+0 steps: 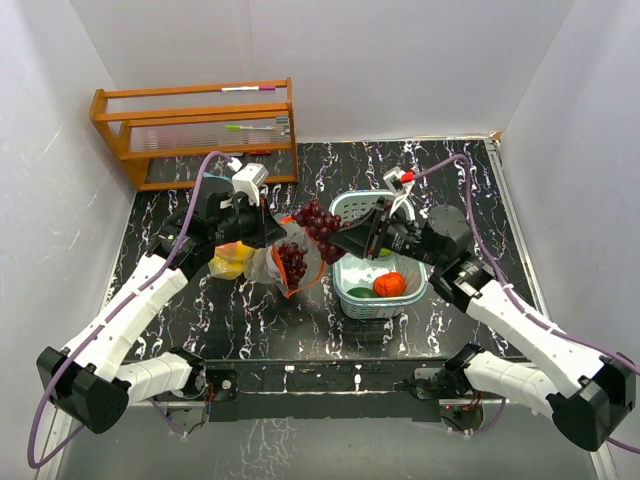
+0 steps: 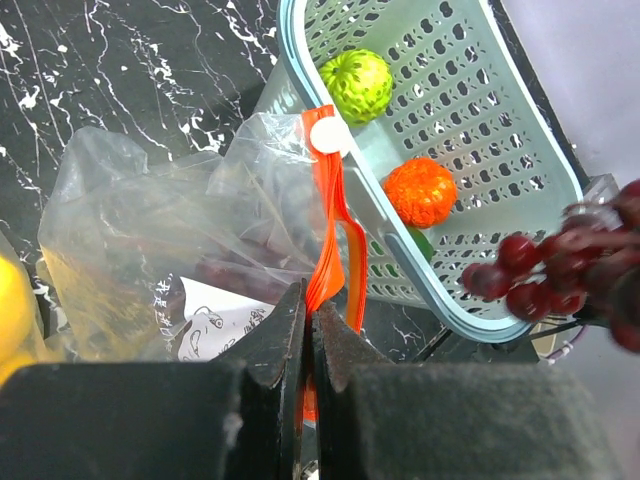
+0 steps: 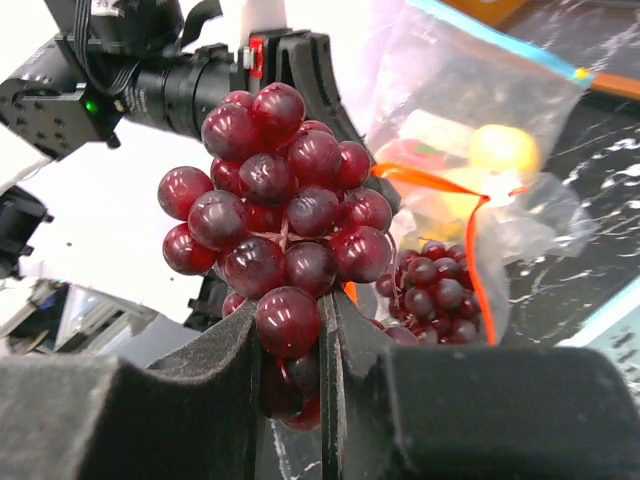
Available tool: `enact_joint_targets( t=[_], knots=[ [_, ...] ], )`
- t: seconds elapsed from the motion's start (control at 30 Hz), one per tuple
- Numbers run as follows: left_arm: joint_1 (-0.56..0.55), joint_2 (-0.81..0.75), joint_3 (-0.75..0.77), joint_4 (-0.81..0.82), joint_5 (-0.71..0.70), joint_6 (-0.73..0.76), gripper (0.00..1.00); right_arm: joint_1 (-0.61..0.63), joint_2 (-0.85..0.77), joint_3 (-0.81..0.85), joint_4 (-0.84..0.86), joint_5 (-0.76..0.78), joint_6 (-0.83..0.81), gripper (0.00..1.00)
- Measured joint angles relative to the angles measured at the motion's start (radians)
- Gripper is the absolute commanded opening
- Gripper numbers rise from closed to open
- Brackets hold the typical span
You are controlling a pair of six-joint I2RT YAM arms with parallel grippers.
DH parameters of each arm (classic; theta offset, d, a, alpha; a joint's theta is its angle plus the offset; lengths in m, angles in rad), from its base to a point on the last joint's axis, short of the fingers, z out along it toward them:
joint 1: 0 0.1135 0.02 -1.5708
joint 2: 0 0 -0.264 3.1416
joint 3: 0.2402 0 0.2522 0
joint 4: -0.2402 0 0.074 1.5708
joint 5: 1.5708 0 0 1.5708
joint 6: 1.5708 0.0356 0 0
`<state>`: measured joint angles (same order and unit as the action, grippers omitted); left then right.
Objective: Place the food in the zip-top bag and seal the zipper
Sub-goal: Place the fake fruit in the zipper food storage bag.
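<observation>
Right claw (image 3: 295, 340) clamps grapes (image 3: 285, 215) just beside bag (image 3: 470, 110).

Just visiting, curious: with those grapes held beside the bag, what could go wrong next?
The right gripper grips the grape bunch only by grapes at one end, so it might slip out. The left gripper pinches just the orange zipper edge of the bag; the opening looks wide open, but the bunch could catch the rim and fall outside.
</observation>
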<state>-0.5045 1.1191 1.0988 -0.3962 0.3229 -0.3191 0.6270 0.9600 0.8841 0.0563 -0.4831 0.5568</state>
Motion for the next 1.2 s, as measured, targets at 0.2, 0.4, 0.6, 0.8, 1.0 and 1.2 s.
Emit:
enact_joint_targets(
  t=[0.2, 0.4, 0.6, 0.8, 1.0, 1.2],
  knots=[
    [0.0, -0.008, 0.004, 0.019, 0.037, -0.044, 0.0, 0.027, 0.041, -0.186, 0.368, -0.062, 0.134, 0.11],
    [0.0, -0.031, 0.027, 0.062, 0.077, -0.099, 0.0, 0.108, 0.138, -0.213, 0.553, 0.003, 0.159, 0.11],
    [0.0, -0.065, 0.05, 0.077, 0.081, -0.124, 0.0, 0.175, 0.182, -0.22, 0.554, 0.121, 0.135, 0.1],
    [0.0, -0.069, 0.076, 0.079, 0.083, -0.139, 0.0, 0.217, 0.205, -0.198, 0.412, 0.302, 0.083, 0.1],
    [0.0, -0.071, 0.078, 0.106, 0.11, -0.181, 0.0, 0.269, 0.357, -0.021, 0.225, 0.473, 0.018, 0.1],
    [0.014, -0.086, 0.038, 0.181, 0.13, -0.228, 0.0, 0.357, 0.517, 0.228, 0.039, 0.683, -0.042, 0.1]
  ],
)
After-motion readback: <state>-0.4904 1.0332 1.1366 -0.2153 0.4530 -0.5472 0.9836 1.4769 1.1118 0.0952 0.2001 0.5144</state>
